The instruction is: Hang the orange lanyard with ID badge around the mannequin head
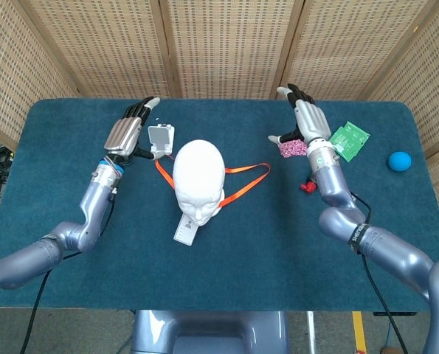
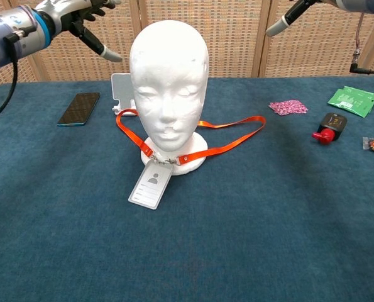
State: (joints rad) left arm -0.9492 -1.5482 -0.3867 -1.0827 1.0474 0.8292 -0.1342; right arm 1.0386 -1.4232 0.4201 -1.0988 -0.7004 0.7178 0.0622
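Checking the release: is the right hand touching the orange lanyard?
Apart. The head view shows the right hand raised and open, with bare table between it and the orange lanyard.
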